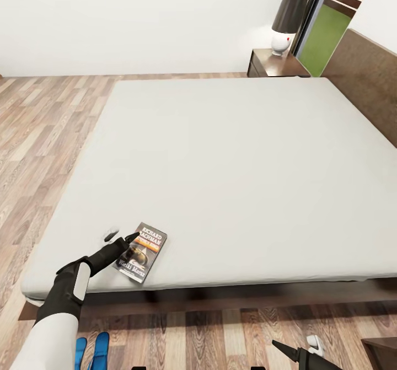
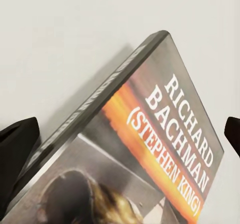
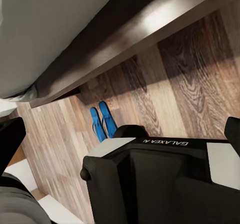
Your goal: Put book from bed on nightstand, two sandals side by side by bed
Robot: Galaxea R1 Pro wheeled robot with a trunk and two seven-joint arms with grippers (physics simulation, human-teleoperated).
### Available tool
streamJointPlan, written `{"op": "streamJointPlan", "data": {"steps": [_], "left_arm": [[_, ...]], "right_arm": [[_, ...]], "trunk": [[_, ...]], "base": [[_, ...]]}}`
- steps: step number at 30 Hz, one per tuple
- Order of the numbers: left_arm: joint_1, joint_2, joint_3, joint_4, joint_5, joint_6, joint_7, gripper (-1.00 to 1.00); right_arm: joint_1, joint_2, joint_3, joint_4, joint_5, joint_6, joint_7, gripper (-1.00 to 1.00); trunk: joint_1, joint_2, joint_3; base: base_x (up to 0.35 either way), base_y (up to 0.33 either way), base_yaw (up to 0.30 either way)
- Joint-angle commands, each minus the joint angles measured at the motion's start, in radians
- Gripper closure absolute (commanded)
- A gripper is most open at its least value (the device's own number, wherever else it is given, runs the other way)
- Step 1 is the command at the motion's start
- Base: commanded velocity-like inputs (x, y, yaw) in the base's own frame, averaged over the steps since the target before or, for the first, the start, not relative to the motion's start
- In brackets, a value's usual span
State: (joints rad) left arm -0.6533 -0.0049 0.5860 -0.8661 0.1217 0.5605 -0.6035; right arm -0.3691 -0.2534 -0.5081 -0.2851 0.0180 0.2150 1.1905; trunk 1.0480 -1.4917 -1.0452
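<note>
My left gripper (image 1: 122,239) is spread open at the near left corner of the bed (image 1: 231,160), with one finger tip touching or just above the book's near long edge and the other finger clear of it on the mattress side. In the left wrist view both fingertips (image 2: 17,149) stand apart at the frame edges, with the book (image 2: 150,149) lying between them; nothing is gripped. My right gripper (image 1: 286,350) hangs low over the floor beside the bed; the right wrist view shows that it is parted.

Location of the work item: the book (image 1: 142,251) lies flat, cover up, on the mattress close to the near edge, well apart from the nightstand (image 1: 275,64) at the far corner, which carries a lamp (image 1: 288,21).

Handling assessment: the book is a thin paperback, judged light and somewhat flexible, with a glossy cover that may slip. It lies flush on a soft surface, so a top pinch is not available. Recommended hold: close across the spine and the opposite long edge near mid-length, pressing slightly into the mattress to get under the edges.

The two sandals (image 1: 94,350) lie on the floor (image 1: 44,133) beside the bed, close together and roughly parallel.
</note>
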Motion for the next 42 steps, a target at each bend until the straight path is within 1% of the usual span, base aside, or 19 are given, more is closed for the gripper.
{"op": "streamJointPlan", "data": {"steps": [1, 11, 31, 42], "left_arm": [[0.000, -0.001, 0.002, 0.001, -0.006, 0.010, 0.001, -1.00], [0.000, -0.001, 0.001, 0.001, -0.007, 0.010, 0.001, -1.00], [0.000, -0.001, 0.001, 0.001, -0.006, 0.010, 0.001, -1.00], [0.000, 0.000, 0.001, 0.001, -0.006, 0.010, 0.001, -1.00]], "right_arm": [[-0.001, 0.000, -0.006, 0.000, 0.002, 0.010, 0.004, -1.00], [0.000, 0.000, -0.006, 0.000, 0.002, 0.010, 0.004, -1.00], [0.000, 0.000, -0.006, 0.000, 0.002, 0.010, 0.004, -1.00], [0.000, 0.000, -0.006, 0.000, 0.002, 0.010, 0.004, -1.00]], "trunk": [[0.000, 0.000, -0.001], [0.000, 0.000, -0.001], [0.000, 0.000, -0.001], [0.000, 0.000, -0.001]], "base": [[0.000, -0.010, 0.000], [0.000, -0.163, 0.000], [0.000, -0.024, 0.000], [0.098, -0.001, 0.000]]}}
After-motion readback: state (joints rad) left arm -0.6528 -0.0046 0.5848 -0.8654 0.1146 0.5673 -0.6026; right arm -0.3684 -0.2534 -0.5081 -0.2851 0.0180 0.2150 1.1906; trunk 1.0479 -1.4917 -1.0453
